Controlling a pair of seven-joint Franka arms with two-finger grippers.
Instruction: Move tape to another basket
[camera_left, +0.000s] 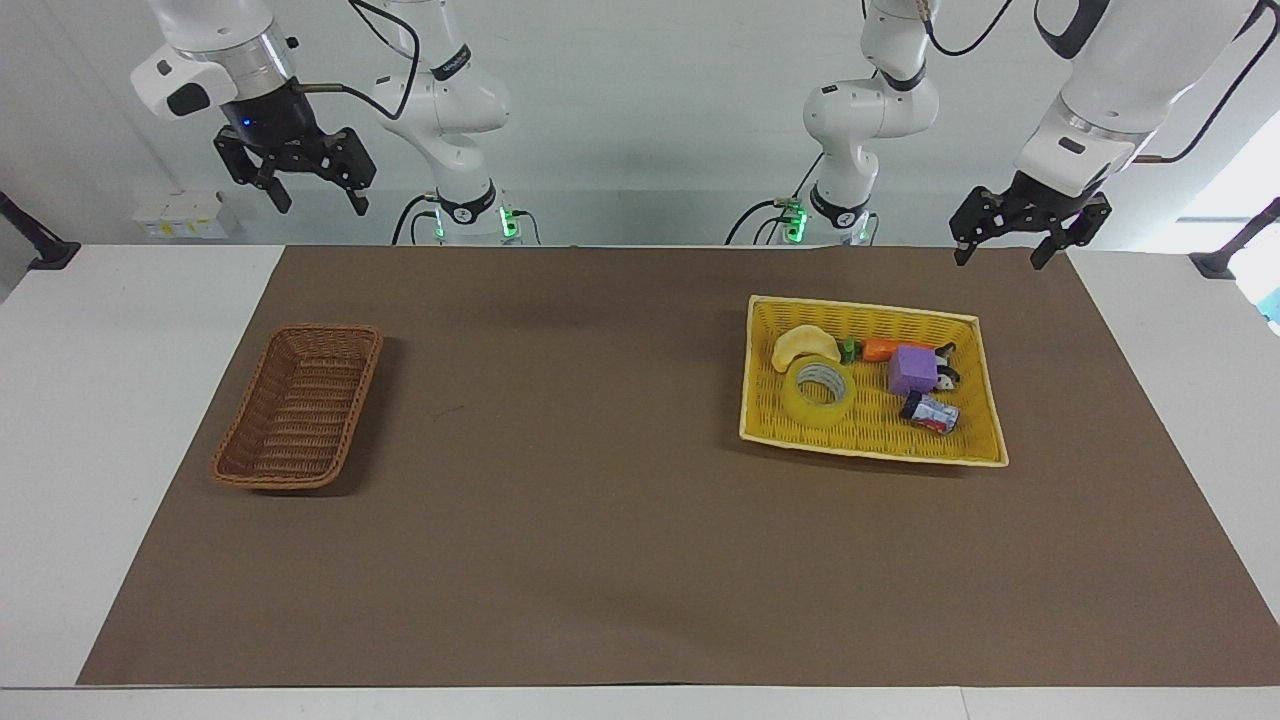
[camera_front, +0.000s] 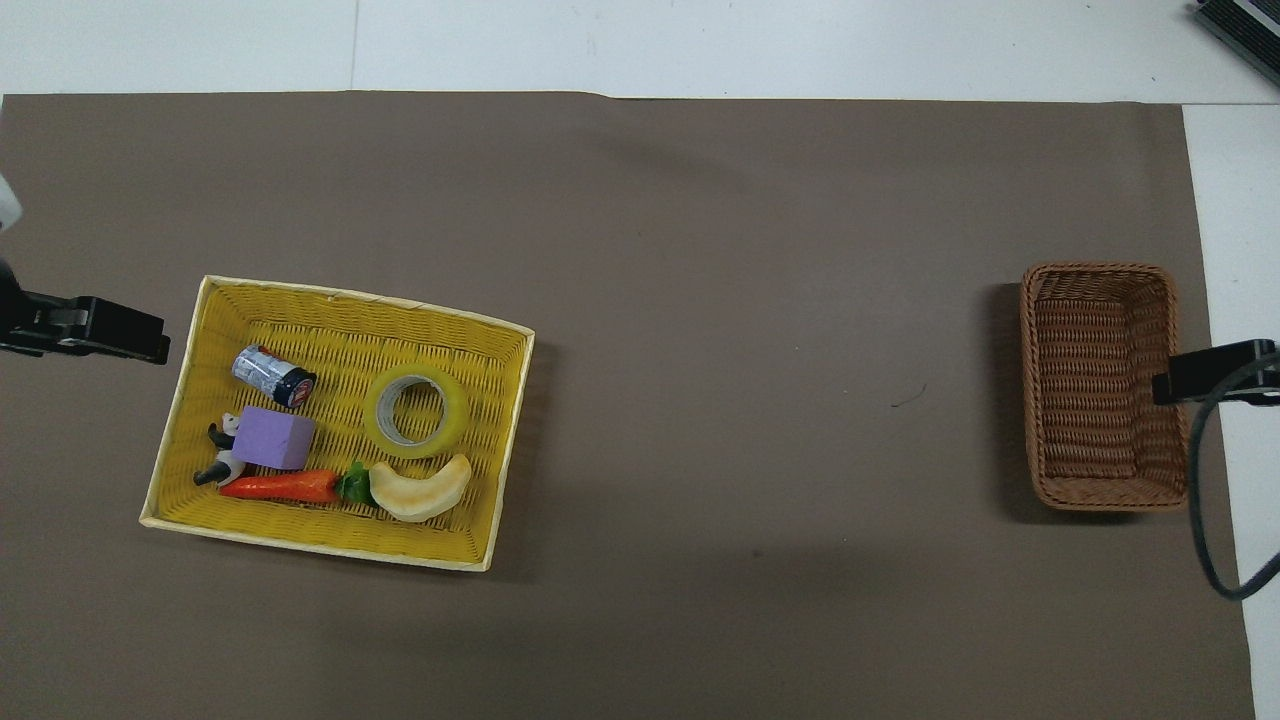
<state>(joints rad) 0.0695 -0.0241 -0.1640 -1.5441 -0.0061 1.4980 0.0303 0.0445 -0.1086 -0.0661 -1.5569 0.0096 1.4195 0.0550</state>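
Brown matting (camera_left: 600, 540) covered the table. Tape (camera_left: 821, 391) lay in the yellow tray (camera_left: 870, 453), basket (camera_left: 299, 405) well apart. Left gripper (camera_left: 1005, 252) and right gripper (camera_left: 314, 196) hung open, empty. Nothing begun; left should descend onto the tape.

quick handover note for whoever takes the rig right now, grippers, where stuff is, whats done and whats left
Left gripper: open, empty, raised near the yellow tray's end of the table, waiting.
Right gripper: open, empty, raised toward the basket's end.
Tape: lying flat in the yellow tray beside the crescent toy.
Basket: holds nothing.
Done: nothing yet.
Left: pick up the tape and put it in the basket.
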